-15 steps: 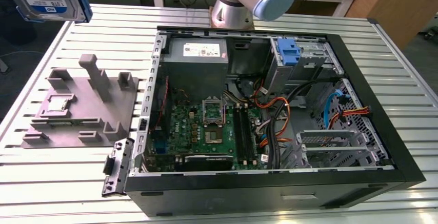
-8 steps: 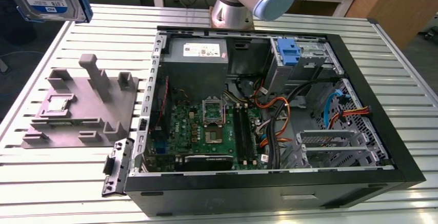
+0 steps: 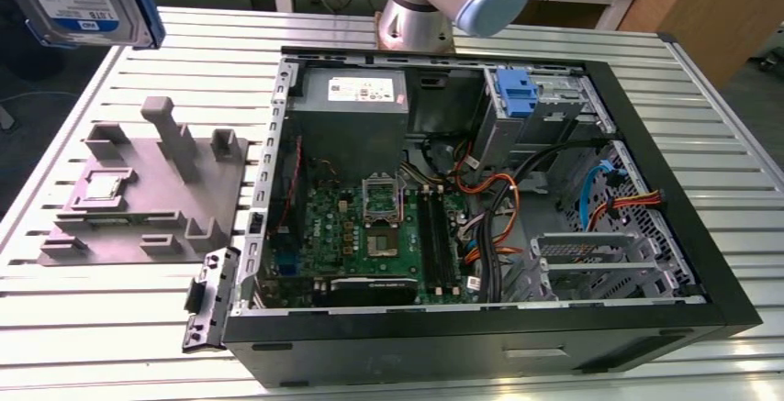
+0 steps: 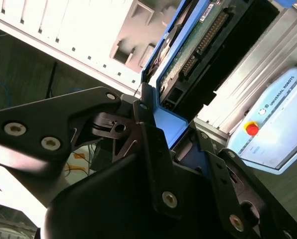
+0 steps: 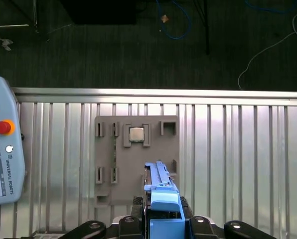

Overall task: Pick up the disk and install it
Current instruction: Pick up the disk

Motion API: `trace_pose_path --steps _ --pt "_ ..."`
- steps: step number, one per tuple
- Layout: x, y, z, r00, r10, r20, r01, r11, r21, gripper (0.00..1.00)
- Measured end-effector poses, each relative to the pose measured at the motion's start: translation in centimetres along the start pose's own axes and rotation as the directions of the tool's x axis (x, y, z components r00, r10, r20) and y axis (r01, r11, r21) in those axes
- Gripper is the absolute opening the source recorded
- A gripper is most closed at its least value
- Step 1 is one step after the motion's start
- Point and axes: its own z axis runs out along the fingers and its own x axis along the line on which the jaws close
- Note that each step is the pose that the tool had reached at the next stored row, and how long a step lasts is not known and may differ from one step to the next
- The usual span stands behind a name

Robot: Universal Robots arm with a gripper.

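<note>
Disk (image 5: 161,191) sits edge-on between the gripper (image 5: 163,226) fingers, which are clamped on its blue carrier. It hangs above the grey fixture (image 5: 133,149) on the slatted table (image 5: 238,149).

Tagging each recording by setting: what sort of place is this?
Probably a robotics lab bench for computer assembly: a robot arm by an open desktop computer case on a slatted metal table, a teach pendant at the table's edge, and the pincer holding the disk above a grey fixture plate.
</note>
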Motion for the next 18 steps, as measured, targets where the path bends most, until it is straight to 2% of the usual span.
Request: trace_pose_path --steps 2,10,18 --pt "0.46 -0.19 0.02 1.0000 0.000 -0.0002 0.000 1.0000 0.0003 0.37" --pt "0.59 -3.55 -0.08 1.0000 0.000 -0.0003 0.000 1.0000 0.0000 0.37" --pt "0.59 -5.69 -0.13 1.0000 0.000 -0.0002 0.000 1.0000 0.0000 0.37"
